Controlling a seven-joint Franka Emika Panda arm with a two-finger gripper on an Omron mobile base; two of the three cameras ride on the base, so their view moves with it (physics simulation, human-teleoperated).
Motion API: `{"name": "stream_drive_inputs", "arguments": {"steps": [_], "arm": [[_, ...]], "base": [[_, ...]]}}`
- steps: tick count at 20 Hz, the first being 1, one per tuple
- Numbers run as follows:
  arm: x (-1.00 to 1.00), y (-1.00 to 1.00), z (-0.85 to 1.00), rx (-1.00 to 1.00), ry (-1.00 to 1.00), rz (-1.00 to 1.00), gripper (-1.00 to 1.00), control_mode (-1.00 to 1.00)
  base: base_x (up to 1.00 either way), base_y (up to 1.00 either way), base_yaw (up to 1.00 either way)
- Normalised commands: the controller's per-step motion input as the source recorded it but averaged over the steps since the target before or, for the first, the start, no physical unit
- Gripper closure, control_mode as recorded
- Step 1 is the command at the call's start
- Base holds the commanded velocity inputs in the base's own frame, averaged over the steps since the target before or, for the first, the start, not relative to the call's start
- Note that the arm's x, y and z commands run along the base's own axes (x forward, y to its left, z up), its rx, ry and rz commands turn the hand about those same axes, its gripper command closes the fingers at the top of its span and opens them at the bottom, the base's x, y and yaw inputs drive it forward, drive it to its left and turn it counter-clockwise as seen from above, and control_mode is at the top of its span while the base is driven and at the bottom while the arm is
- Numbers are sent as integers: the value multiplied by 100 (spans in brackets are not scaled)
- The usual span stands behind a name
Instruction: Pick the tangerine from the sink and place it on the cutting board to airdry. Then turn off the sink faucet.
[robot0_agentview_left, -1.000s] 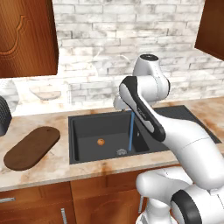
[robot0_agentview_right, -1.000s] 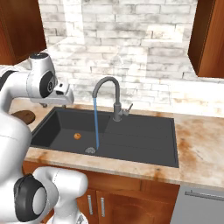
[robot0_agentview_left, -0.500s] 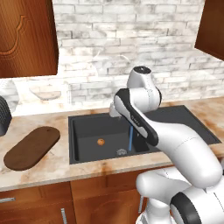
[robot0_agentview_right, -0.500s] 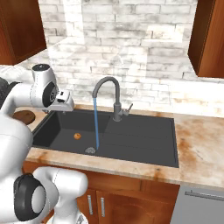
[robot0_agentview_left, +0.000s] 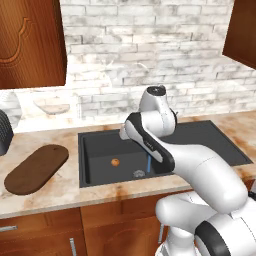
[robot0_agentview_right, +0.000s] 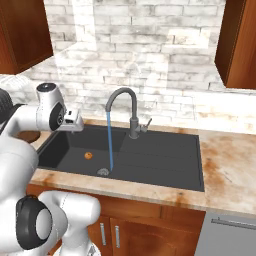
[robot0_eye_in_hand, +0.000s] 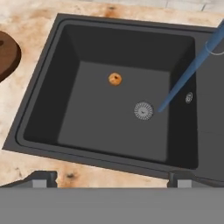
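The two-finger gripper (robot0_eye_in_hand: 111, 177) is held wide apart above the matte black basin sink (robot0_eye_in_hand: 43, 83). The tiny round orange tangerine (robot0_eye_in_hand: 115, 79) lies on the basin floor near the drain (robot0_eye_in_hand: 143, 110); being round and wet, it could be nudged away.

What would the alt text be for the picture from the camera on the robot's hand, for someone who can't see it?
Looking down into a black sink: a small orange tangerine lies on the basin floor beside the round metal drain, where a blue stream of water lands. A brown cutting board's end shows on the counter.
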Motion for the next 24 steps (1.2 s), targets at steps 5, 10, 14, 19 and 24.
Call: {"name": "stream_drive_inputs", "arguments": {"steps": [5,10,14,19,24], "arm": [[19,1,-15,0,-1,0,-100,-100],[28,0,-15,0,1,0,-100,-100],[31,0,-17,0,4,0,-100,-100],[24,3,-14,0,1,0,-100,-100],[15,3,-30,0,1,0,-100,-100]], "base": [[0,0,0],[0,0,0],[0,0,0],[0,0,0],[0,0,0]]}}
